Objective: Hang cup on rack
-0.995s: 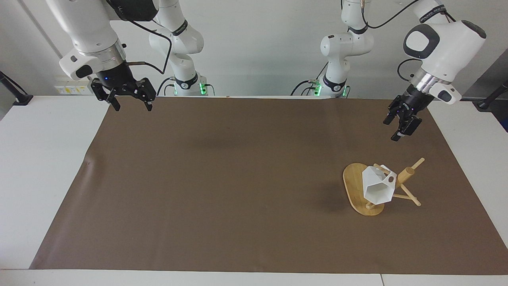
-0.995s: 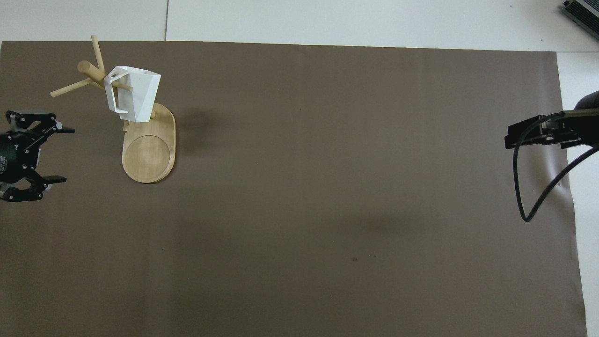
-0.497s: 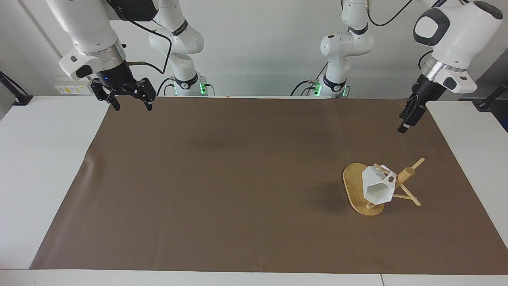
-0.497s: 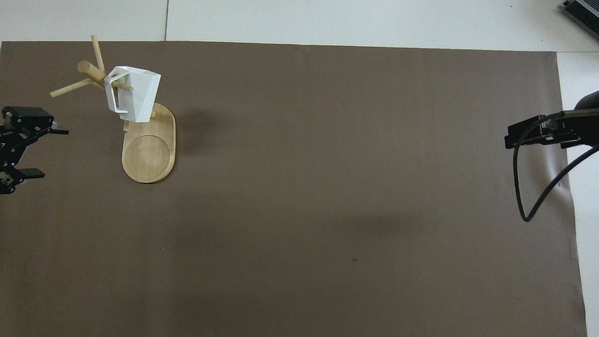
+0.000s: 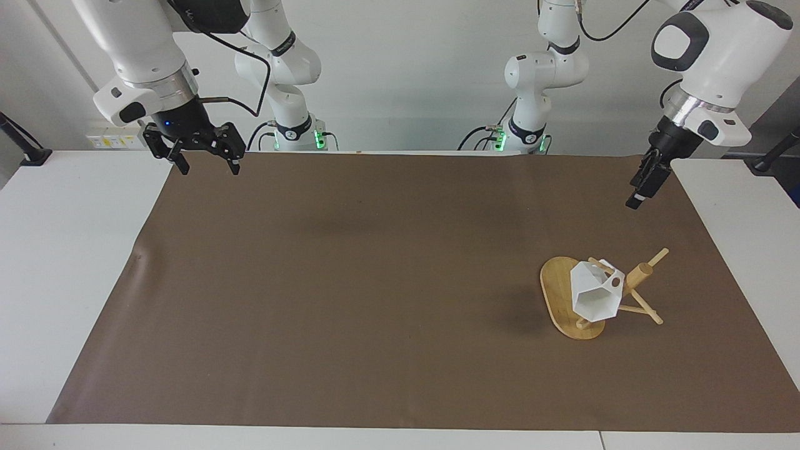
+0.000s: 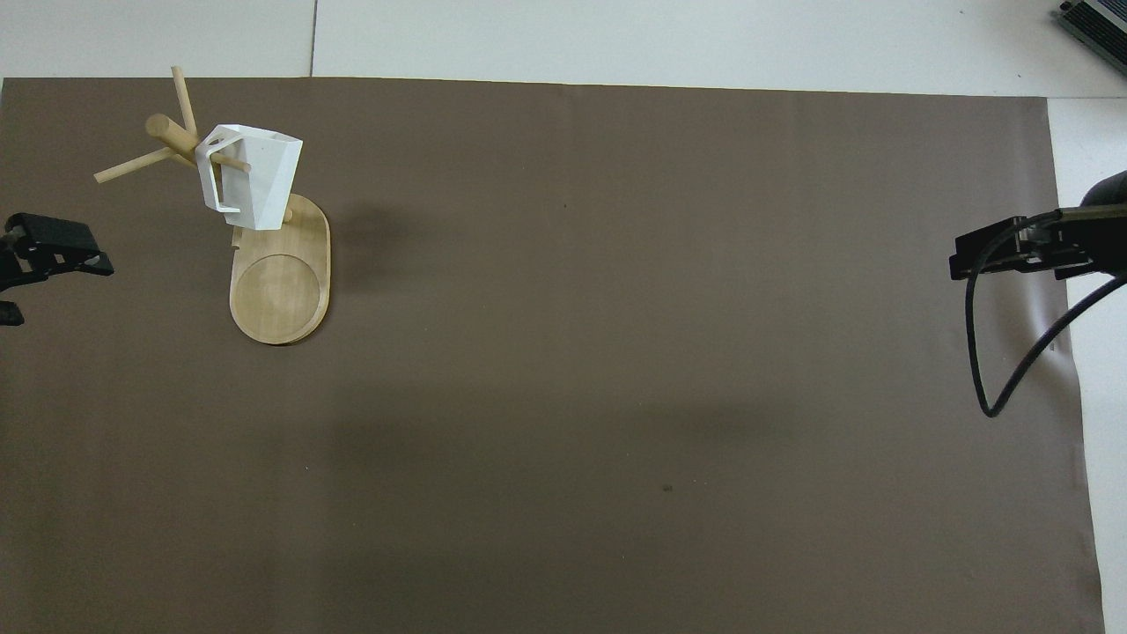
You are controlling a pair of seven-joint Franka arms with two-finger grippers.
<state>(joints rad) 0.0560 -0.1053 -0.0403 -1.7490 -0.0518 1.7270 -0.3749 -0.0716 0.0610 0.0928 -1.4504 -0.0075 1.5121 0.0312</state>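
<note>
The white faceted cup (image 5: 594, 299) (image 6: 255, 176) hangs by its handle on a thin peg of the bamboo rack (image 5: 640, 274) (image 6: 167, 130), mouth tipped sideways over the oval base (image 5: 555, 292) (image 6: 280, 295). No gripper touches it. My left gripper (image 5: 634, 200) (image 6: 66, 292) hangs open in the air over the mat's edge at the left arm's end, well apart from the rack. At the right arm's end, my right gripper (image 5: 210, 169) (image 6: 955, 262) waits open above the mat's corner, holding nothing.
A brown mat (image 5: 375, 281) (image 6: 616, 352) covers most of the white table (image 5: 69, 262). A black cable (image 6: 995, 352) loops down from the right arm over the mat's edge.
My left gripper has risen and drawn back from the rack toward the mat's edge at its own end. The cup, the rack and the right arm have not moved.
</note>
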